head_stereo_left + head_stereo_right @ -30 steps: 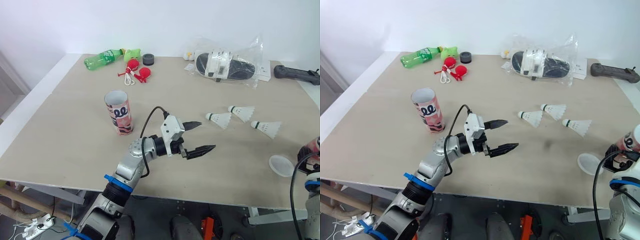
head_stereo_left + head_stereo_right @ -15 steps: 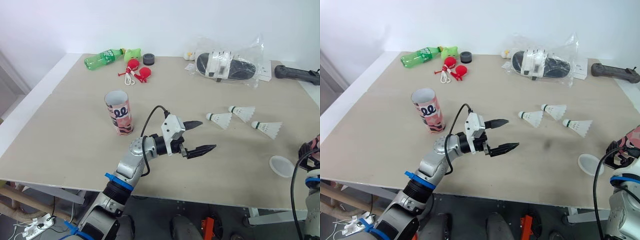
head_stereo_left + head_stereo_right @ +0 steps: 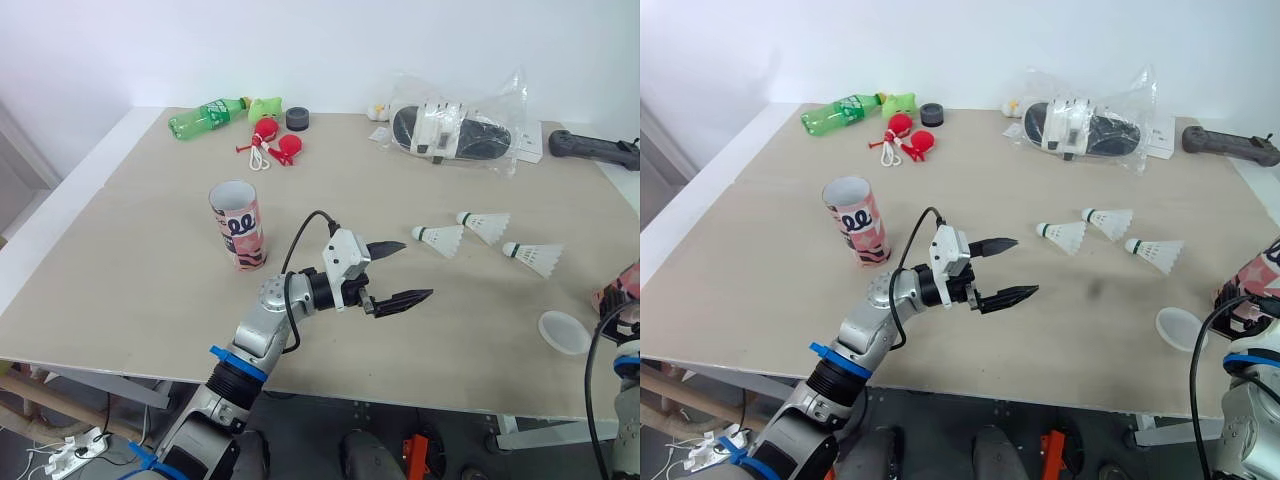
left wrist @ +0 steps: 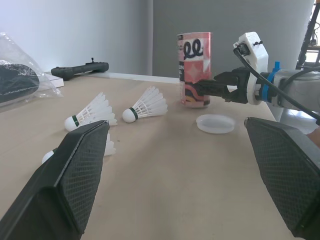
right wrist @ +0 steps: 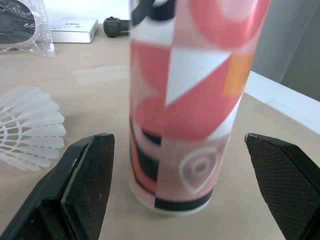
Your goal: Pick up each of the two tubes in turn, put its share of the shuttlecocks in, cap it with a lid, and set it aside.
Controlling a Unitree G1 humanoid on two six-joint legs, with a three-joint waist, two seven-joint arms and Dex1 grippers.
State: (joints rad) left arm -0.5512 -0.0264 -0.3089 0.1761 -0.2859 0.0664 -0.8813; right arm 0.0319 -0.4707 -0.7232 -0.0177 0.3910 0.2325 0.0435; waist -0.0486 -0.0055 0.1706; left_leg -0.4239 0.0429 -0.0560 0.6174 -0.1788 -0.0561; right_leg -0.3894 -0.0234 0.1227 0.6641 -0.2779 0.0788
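Left end effector (image 3: 417,270) spread apart, hovering level near tabletop (image 3: 150,260) front edge; right end effector (image 5: 176,136) apart, flanking upright tube (image 4: 195,65).

**Left wrist view.** Left end effector (image 4: 175,125): fingers spread wide, nothing btwn them, low over tabletop (image 4: 165,195). Ref. landmark: pink patterned tube (image 4: 195,60), upright on tabletop.
- Right end effector (image 4: 202,91): at tube's lower half, one black finger across its front; contact can't be told.
- White lid (image 4: 216,123): flat, just beside tube's base, camera side.
- Shuttlecock A (image 4: 142,106) and shuttlecock B (image 4: 90,114): on their sides near tube, skirts twd it.
- Shuttlecock C (image 4: 108,146): partly hidden by a finger.
- Black handle (image 4: 80,69) and plastic bag (image 4: 20,75): well apart from tube.
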